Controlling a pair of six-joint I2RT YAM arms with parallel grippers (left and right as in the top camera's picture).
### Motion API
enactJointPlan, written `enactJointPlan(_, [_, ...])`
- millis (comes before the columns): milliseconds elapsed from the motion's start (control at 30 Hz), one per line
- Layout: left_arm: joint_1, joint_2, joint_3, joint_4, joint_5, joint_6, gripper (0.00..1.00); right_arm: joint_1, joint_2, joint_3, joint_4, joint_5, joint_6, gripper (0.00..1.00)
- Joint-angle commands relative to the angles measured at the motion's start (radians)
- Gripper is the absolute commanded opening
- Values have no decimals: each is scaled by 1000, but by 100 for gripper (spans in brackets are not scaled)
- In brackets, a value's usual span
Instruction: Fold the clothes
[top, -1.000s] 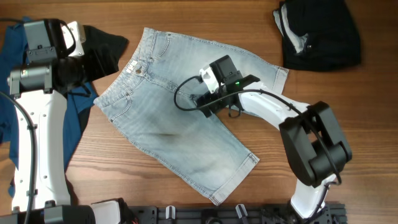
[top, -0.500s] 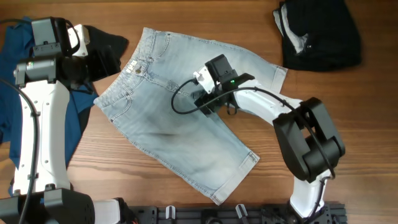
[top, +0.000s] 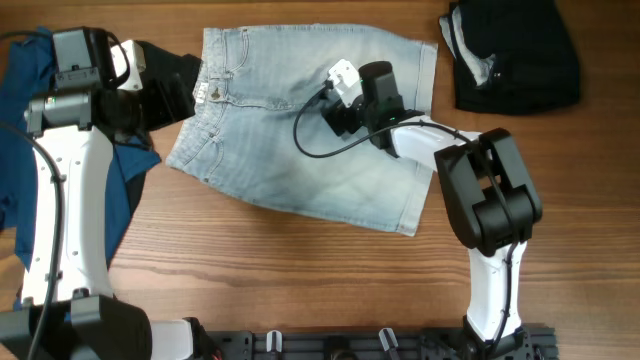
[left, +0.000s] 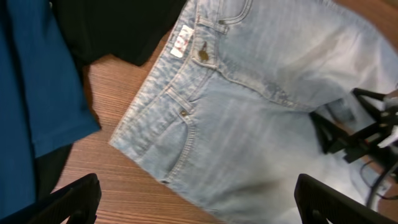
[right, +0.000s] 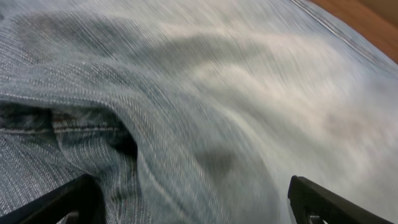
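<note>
Pale denim shorts (top: 290, 150) are spread mostly flat in the middle of the wooden tabletop (top: 300, 280). The waistband sits on the left and both leg hems point right.

The right hand (right: 193, 196) is down on the upper leg of the shorts. From the wrist cam its fingers (right: 68, 202) are spread wide, so it's released and not pinching anything, though a rumpled ridge of denim sits between them.

The left hand (left: 196, 199) hangs above the waistband corner, fingers apart too, holding nothing.

A black garment (top: 170, 80) lies right by the waistband button, and a blue shirt (top: 20, 130) is bunched at the far left edge. Another black garment (top: 520, 55) sits in the top right corner, just beside the upper hem.
</note>
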Motion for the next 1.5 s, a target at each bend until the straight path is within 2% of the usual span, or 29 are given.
enactJointPlan(0, [-18,50,1,0,9,-2,100,-55,94,-39,-124,215,-26,100])
enactJointPlan(133, [-18,68,1,42,13,-3,100,-51,-74,-33,-207,146,168,100])
enactJointPlan(200, [-19,68,1,55,13,-3,100,-51,-237,-33,-291,65,243,100])
enactJointPlan(433, [-19,68,1,-4,13,-23,97,-51,-790,-33,-717,-72,584,100])
enactJointPlan(467, [-19,68,1,-73,9,-110,92,-51,-905,-33,-850,-72,687,100])
enactJointPlan(533, [-19,68,1,-152,-34,-235,86,-51,-991,-33,-982,-94,798,100])
enactJointPlan(600, [-19,68,-2,-201,-87,-397,87,-51,-1049,-34,-1091,-140,821,100])
enactJointPlan(633, [-20,68,-9,-203,-86,-416,88,-51,-1068,-35,-1130,-146,837,100])
enactJointPlan(733, [-29,68,-64,-151,-88,-478,86,-51,-1096,-53,-1228,-106,973,98])
enactJointPlan(833, [-43,68,-177,-30,-99,-636,85,-51,-1080,-83,-1350,89,1183,91])
enactJointPlan(900, [-57,68,-265,87,-113,-699,85,-51,-1057,-115,-1384,190,1263,90])
enactJointPlan(933, [-71,68,-346,206,-144,-758,85,-51,-1033,-150,-1387,240,1325,89])
enactJointPlan(1033, [-86,68,-468,393,-196,-838,83,-51,-973,-234,-1331,238,1422,84])
enactJointPlan(1200, [-90,68,-576,626,-225,-866,75,-51,-838,-310,-1218,144,1461,83])
enactJointPlan(1467, [-92,119,-583,647,-256,-862,66,-51,-695,-311,-1209,111,1459,82])
